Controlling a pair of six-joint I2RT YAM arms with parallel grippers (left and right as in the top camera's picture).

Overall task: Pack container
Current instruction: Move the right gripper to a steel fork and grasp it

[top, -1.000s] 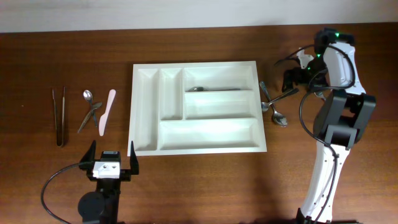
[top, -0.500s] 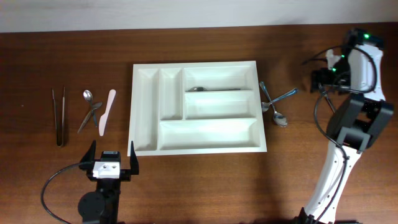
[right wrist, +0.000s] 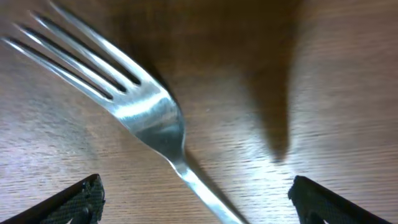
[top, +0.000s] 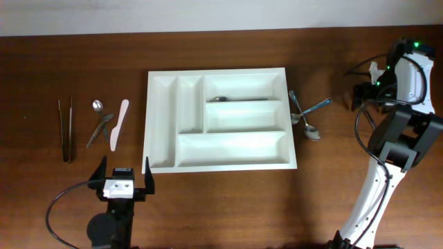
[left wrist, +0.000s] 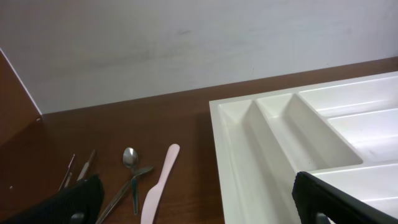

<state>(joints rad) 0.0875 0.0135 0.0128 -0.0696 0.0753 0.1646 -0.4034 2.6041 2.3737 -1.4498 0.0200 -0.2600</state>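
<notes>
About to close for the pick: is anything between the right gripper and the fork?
Nothing visible does. The right wrist view shows the fork on bare table just ahead of the open right gripper, nothing across it. Overhead, other cutlery lies bunched apart from it beside the tray.

Overhead looks straight down; left wrist, low, shares its tray (left wrist: pixel 227 143); right wrist hovers close over, apparently, a fork (right wrist: pixel 152 124).

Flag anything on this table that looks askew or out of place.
Nothing is spilled or broken. Some cutlery right of the tray lies in a crossed heap beside its edge, and the spoon on the left overlaps another utensil. Only one piece sits in the tray.
</notes>
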